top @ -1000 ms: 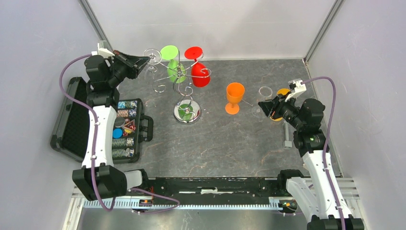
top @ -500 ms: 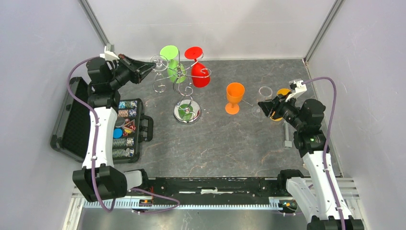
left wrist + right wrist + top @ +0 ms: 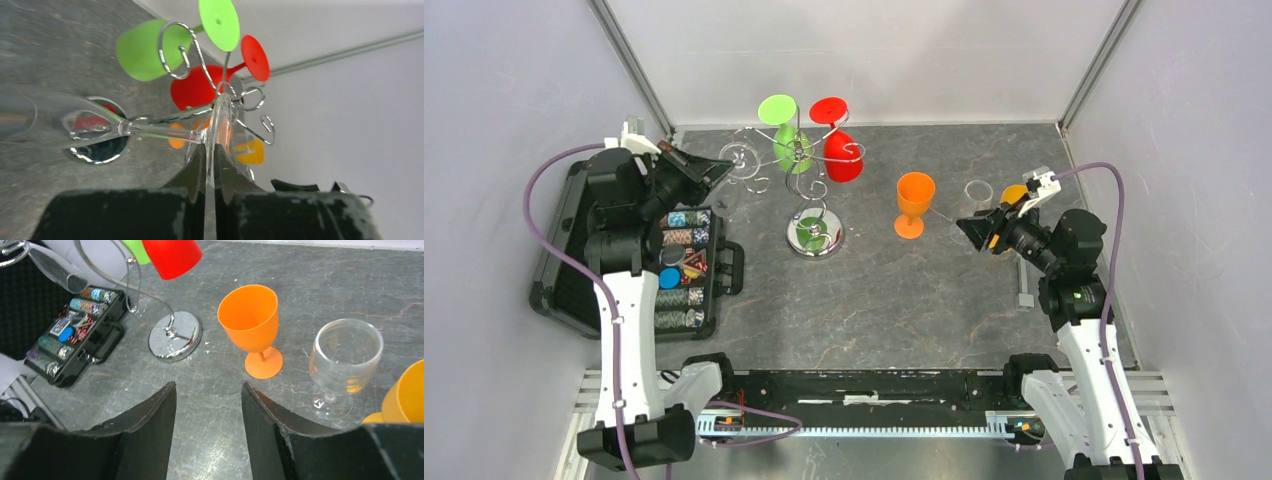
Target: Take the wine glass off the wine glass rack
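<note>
The clear wine glass (image 3: 150, 131) hangs upside down, and my left gripper (image 3: 210, 150) is shut on the rim of its round foot. In the top view this glass (image 3: 738, 156) hangs just left of the curled arms of the chrome wine glass rack (image 3: 809, 180). I cannot tell whether it still touches an arm. A green glass (image 3: 786, 140) and a red glass (image 3: 839, 150) hang on the rack. My right gripper (image 3: 207, 387) is open over bare table at the right, with nothing between its fingers.
An orange glass (image 3: 914, 200), a clear glass (image 3: 977, 192) and a yellow-orange cup (image 3: 1016, 193) stand near the right gripper. An open black case of poker chips (image 3: 679, 270) lies under the left arm. The rack's round base (image 3: 814, 237) stands mid-table.
The left arm has pulled back, carrying the clear glass with it. The right gripper has opened wider.
</note>
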Controlling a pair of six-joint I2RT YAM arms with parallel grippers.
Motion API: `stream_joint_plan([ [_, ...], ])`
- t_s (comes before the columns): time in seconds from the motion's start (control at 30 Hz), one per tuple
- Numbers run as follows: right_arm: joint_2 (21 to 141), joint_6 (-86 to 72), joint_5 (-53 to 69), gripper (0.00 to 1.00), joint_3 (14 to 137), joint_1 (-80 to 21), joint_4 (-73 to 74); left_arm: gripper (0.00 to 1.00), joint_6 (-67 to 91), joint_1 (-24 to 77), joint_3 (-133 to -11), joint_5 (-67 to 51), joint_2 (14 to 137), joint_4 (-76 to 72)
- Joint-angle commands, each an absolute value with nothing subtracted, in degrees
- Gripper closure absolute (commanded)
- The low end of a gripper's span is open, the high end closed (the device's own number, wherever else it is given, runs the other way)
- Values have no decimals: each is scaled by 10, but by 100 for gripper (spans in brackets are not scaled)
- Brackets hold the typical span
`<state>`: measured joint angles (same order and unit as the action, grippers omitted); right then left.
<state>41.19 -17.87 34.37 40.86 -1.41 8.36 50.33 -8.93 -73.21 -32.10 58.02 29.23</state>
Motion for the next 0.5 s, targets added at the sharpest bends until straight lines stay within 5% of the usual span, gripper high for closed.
stream_joint_plan([
  [0.0, 415, -146, 400, 44, 417, -17, 96, 98, 407, -93, -782, -216, 528, 391],
  [0.2, 415, -158, 440, 41, 411, -35, 62, 98, 379, -92, -803, -185, 451, 486],
  [0.47, 389, -222, 421, 29, 340, -163, -120, 98, 425, -75, -740, -295, 365, 501],
])
